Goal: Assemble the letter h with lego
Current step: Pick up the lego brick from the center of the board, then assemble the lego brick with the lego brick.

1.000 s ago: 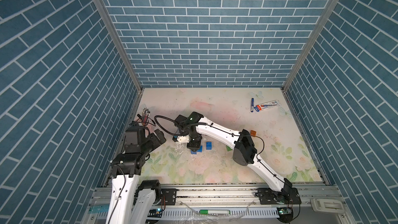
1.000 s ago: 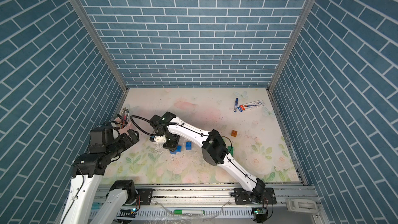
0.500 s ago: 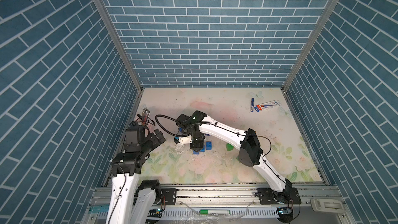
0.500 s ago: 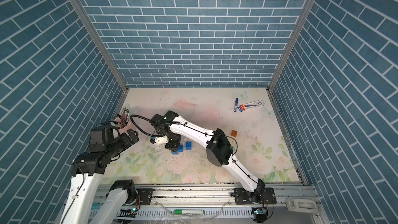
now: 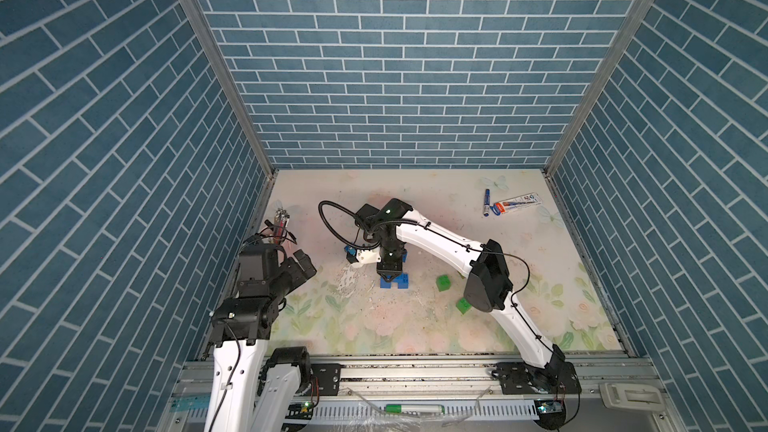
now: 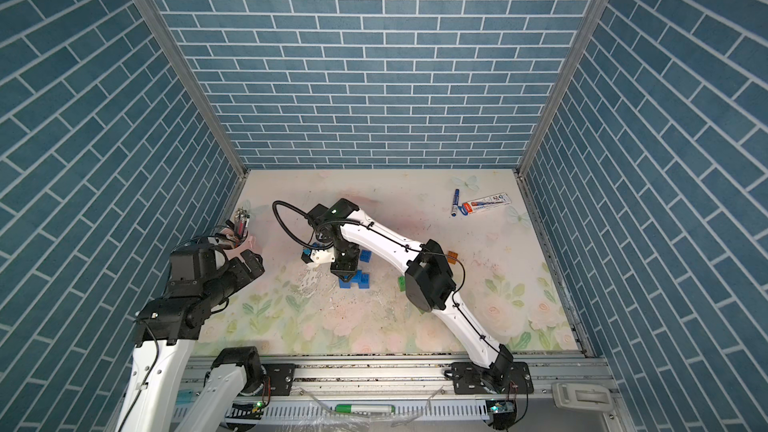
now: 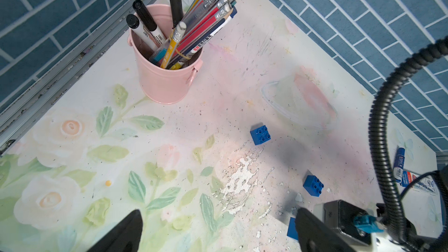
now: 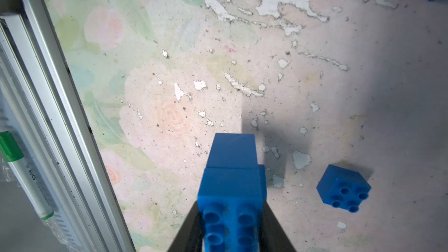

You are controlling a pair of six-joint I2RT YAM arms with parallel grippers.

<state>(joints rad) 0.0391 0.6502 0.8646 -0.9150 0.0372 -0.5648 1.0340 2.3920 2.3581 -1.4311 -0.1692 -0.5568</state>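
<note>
Pink bucket (image 7: 164, 76), left of centre in both top views, holds pens and pencils (image 7: 194, 20). Right gripper (image 5: 390, 274), mid-frame, is clamped on stacked blue lego (image 5: 399, 283); left gripper (image 7: 218, 216) gapes empty.

The lego stack (image 5: 394, 282) is at the middle of the counter (image 5: 415, 334), clasped from above by the right gripper (image 5: 392, 274); a loose brick (image 5: 443, 283) lies just right of the stack; a second brick (image 5: 463, 305) lies farther right and nearer the front; a third brick (image 6: 365, 256) sits just behind the stack; the pencil cup (image 5: 280, 222) stands well left and behind it; the marker pen (image 5: 486, 202) and a packet (image 5: 517, 204) lie far right and behind, side by side.
</note>
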